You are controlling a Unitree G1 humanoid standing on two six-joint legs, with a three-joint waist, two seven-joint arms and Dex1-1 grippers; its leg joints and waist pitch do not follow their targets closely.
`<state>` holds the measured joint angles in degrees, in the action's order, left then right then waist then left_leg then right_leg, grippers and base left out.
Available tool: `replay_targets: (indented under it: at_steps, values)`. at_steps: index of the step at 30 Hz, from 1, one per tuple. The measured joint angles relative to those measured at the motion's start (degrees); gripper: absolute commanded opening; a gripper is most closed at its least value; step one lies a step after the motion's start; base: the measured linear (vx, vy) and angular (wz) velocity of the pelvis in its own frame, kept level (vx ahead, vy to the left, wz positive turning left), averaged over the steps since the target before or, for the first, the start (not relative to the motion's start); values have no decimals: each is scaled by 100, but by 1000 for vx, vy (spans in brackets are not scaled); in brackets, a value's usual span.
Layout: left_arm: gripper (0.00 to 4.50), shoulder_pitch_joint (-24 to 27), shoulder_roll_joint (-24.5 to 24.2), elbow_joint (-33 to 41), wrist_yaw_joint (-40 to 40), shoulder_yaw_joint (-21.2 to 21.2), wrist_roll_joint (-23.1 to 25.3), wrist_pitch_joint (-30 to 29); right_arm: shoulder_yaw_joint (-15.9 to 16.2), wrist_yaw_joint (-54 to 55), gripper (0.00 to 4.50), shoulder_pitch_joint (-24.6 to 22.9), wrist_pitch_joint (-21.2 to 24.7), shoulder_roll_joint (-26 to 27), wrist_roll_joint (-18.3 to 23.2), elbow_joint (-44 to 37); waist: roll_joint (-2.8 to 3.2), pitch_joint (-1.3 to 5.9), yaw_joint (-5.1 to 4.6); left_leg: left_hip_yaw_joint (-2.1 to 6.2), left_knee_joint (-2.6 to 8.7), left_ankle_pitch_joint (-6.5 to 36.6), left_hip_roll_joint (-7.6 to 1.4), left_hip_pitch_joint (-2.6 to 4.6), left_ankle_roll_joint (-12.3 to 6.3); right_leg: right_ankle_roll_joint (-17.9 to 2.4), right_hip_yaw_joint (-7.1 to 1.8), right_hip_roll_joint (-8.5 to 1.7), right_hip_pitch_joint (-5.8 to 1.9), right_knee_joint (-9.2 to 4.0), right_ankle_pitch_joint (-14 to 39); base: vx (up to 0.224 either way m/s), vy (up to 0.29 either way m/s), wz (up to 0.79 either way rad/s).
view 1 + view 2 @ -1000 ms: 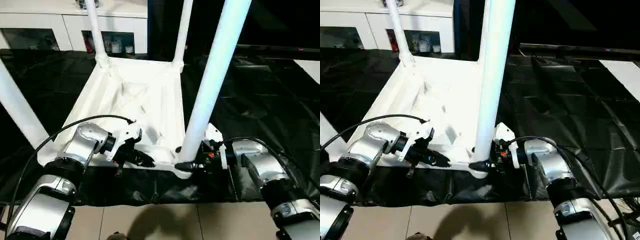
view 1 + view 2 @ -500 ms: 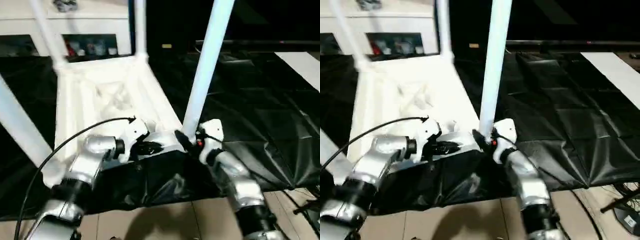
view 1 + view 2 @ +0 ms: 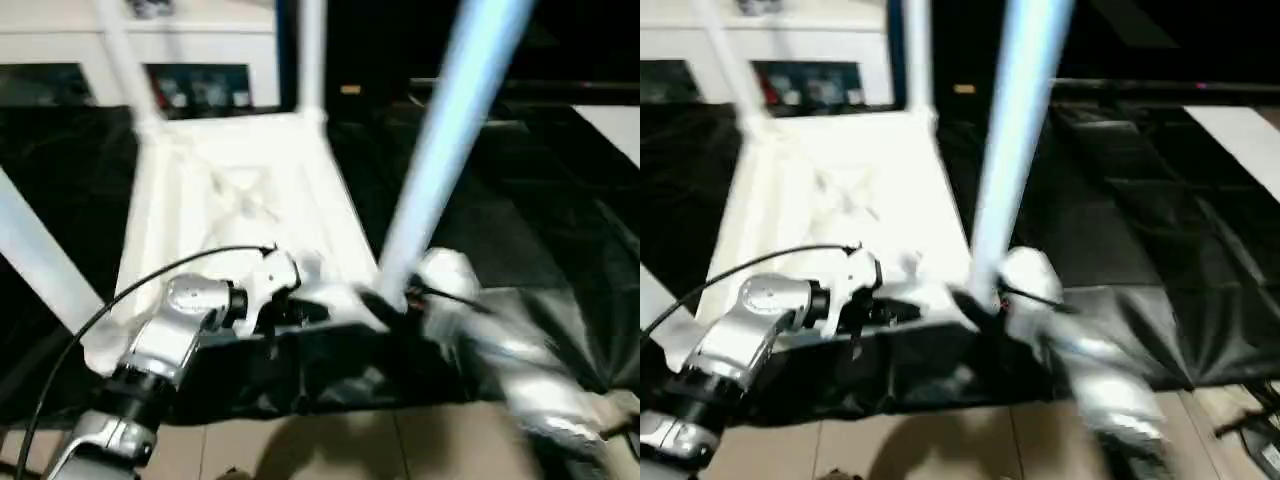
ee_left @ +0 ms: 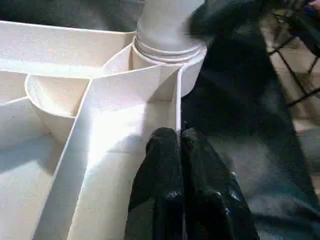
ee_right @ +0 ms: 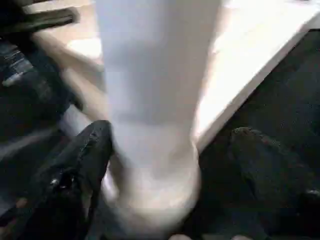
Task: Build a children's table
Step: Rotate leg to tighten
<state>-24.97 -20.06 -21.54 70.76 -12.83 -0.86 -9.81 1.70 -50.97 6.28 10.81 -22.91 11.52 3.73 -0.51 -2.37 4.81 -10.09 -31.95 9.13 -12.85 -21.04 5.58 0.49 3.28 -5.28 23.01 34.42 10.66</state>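
Item one: the children's table (image 3: 240, 200). You see it upside down on the black-sheeted work table (image 3: 560, 190), ribbed underside up, filling the centre and upper left of the head views. Four white legs rise from its corner sockets: two thin far legs (image 3: 312, 60) at the top of the frame, one leg (image 3: 35, 260) crossing the left edge, and the near right leg (image 3: 450, 130) running from lower centre to the top right, blurred.

Item two: your left gripper (image 4: 179, 137). Its two black fingers (image 4: 162, 165) are pressed together, straddling the table's thin outer wall at the near edge; whether they truly pinch that wall or just lie closed against it cannot be told. In the left eye view it sits at lower centre-left (image 3: 300, 312), at the end of the silver forearm (image 3: 180, 330).

Item three: your right gripper (image 5: 170, 150). Its fingers stand wide apart, one finger (image 5: 82, 165) close against the base of the near right leg (image 5: 155, 100), the other (image 5: 265, 165) well off it over the black sheet. The leg stands between them, ungripped. In the left eye view the right arm (image 3: 520, 360) is a smear at lower right.

Item four: a white glass-door cabinet (image 3: 200, 70) along the top left of the frame, behind the work table.

Item five: pale floor (image 3: 350, 450) along the bottom edge.
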Motion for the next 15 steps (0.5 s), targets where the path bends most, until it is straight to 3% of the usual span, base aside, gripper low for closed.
replay_targets:
  at_steps: [6,9,11,15]
  values:
    - [0,2,-133,-36,141,-11,-48,96,-605,-580,408,-389,244,-751,476,-433,6,0,-6,2,-9,-1,0,2,1,-1,1,4,2,5,-7,0,0,0]
    - [0,2,-135,-56,126,-13,-60,129,-643,-555,408,-476,366,-777,626,-603,10,2,-13,3,-14,-1,0,2,0,-1,1,5,2,8,-8,0,0,0]
    - [44,34,-132,13,85,-11,-67,95,-653,-479,409,-538,444,-765,654,-739,10,2,-4,4,-18,-1,0,-1,0,-1,2,5,3,9,-8,0,0,0]
    - [73,228,-70,664,-67,285,-545,-203,-736,-172,409,-703,594,-658,674,-906,6,0,14,4,-21,0,-2,-4,0,-1,2,2,3,8,-8,0,0,0]
